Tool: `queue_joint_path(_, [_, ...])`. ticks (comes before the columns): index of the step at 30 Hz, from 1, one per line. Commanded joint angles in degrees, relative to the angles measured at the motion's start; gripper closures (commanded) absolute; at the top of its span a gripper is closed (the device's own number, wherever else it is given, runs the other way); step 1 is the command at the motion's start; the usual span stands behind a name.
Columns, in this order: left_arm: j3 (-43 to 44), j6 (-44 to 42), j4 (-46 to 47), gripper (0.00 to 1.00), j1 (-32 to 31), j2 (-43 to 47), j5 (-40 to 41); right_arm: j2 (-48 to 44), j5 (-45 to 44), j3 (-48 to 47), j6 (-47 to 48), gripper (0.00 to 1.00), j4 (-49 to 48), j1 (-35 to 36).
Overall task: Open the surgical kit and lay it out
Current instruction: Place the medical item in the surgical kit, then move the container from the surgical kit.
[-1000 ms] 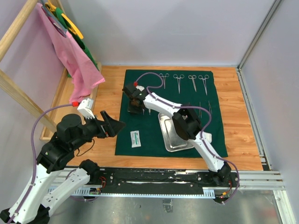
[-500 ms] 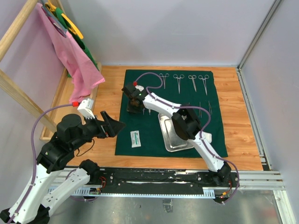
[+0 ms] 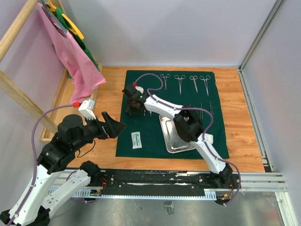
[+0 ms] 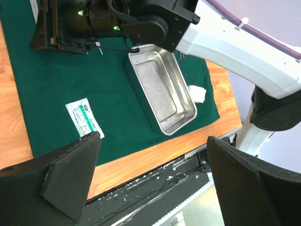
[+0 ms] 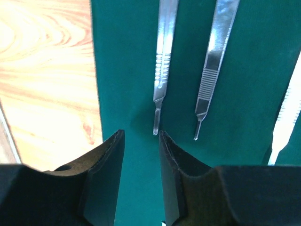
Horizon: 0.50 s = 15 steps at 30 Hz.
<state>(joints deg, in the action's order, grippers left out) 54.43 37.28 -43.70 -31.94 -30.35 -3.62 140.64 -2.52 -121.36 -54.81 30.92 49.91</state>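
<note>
Now the right claw (image 5: 141,136) has parted slightly, empty, its tips just short of a steel handle (image 5: 160,89) on the green cloth (image 5: 122,56). The left claw (image 4: 151,139) hangs wide open, empty, unmoved.

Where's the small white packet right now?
In the top view, the small white packet lies flat on the green cloth, close to its near-left corner. It is left of the steel tray and not touching it.
</note>
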Motion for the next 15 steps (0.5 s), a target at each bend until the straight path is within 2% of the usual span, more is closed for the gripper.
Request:
queue_joint_path(1, [2.8,-0.9,0.3,0.01,0.5,-0.9,0.1,-6.7,2.1,1.0,3.3,0.62,-4.6,1.1])
queue_joint_path(4, [4.7,-0.9,-0.4,0.01,0.5,-1.6,1.2,-10.6,3.1,0.2,6.7,0.59,-4.7,1.0])
queue_joint_path(7, [6.5,-0.9,-1.2,0.01,0.5,-2.5,2.5,-17.5,3.4,4.4,11.0,0.57,-4.5,0.5])
queue_joint_path(11, [7.3,-1.0,-1.4,0.01,0.5,-3.9,4.1,-32.8,3.0,17.8,17.7,0.56,-4.3,-1.7])
queue_joint_path(15, [4.8,-1.2,0.2,0.01,0.5,-5.6,5.1,-46.6,0.8,34.7,24.3,0.57,-0.1,-6.7])
